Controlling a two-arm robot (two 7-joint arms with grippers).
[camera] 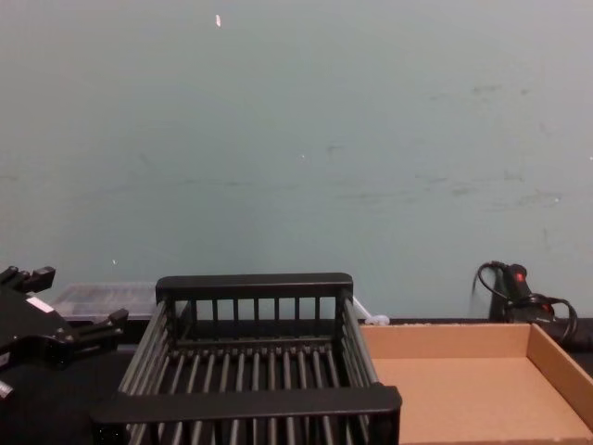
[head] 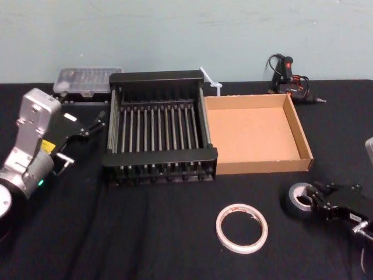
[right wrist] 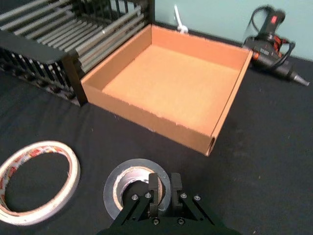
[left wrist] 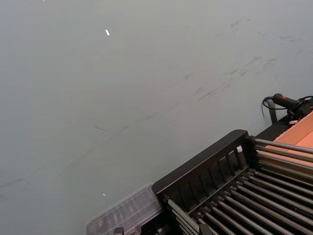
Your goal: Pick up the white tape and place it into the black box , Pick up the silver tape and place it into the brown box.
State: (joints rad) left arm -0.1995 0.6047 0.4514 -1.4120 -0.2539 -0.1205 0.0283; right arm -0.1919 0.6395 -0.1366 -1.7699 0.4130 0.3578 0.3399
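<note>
Gripping the silver tape: right gripper (right wrist: 165, 183) low over the table (head: 145, 233), jaws pressed together across the near wall of the silver tape (right wrist: 128, 182).
One jaw sits inside the ring, one outside; the roll is tilted, with the brown box (right wrist: 222, 105) just beyond it, straight ahead of the jaws. The white tape (head: 241, 228) lies flat beside the silver roll, toward the robot's left. The black box (head: 160, 133) adjoins the brown one. The left gripper (head: 87, 125) hovers beside the black box, farther from both rolls; its jaws are open.
</note>
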